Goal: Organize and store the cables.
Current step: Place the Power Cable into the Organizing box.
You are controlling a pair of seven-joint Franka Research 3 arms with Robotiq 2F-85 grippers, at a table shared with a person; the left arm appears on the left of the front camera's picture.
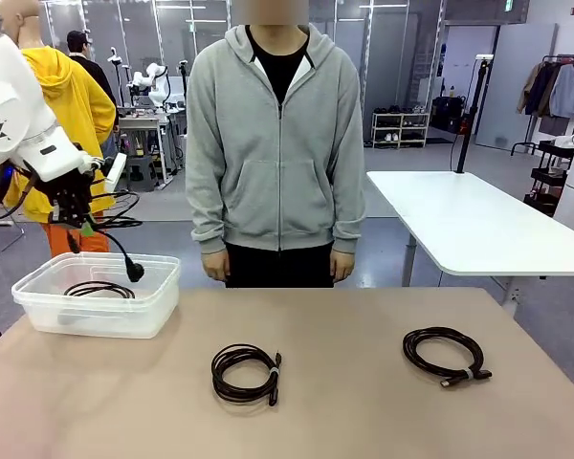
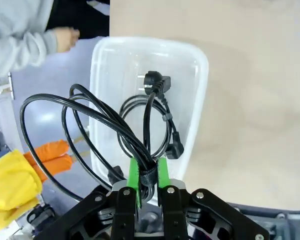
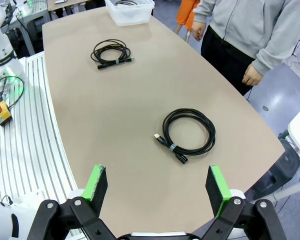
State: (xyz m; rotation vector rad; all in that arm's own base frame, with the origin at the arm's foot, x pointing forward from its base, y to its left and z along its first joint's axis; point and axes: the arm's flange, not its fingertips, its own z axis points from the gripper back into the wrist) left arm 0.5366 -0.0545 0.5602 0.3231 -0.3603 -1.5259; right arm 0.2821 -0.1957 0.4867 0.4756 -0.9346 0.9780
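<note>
The front camera sits low at the robot's edge of the worktop (image 1: 364, 411), facing the person (image 1: 275, 143) at 12 o'clock; the left wrist camera looks steeply down past the left pincer (image 2: 148, 167), close over the clear bin (image 2: 202, 70); the right wrist camera hangs high, well back, taking in the whole worktop; all three share the bin.
</note>
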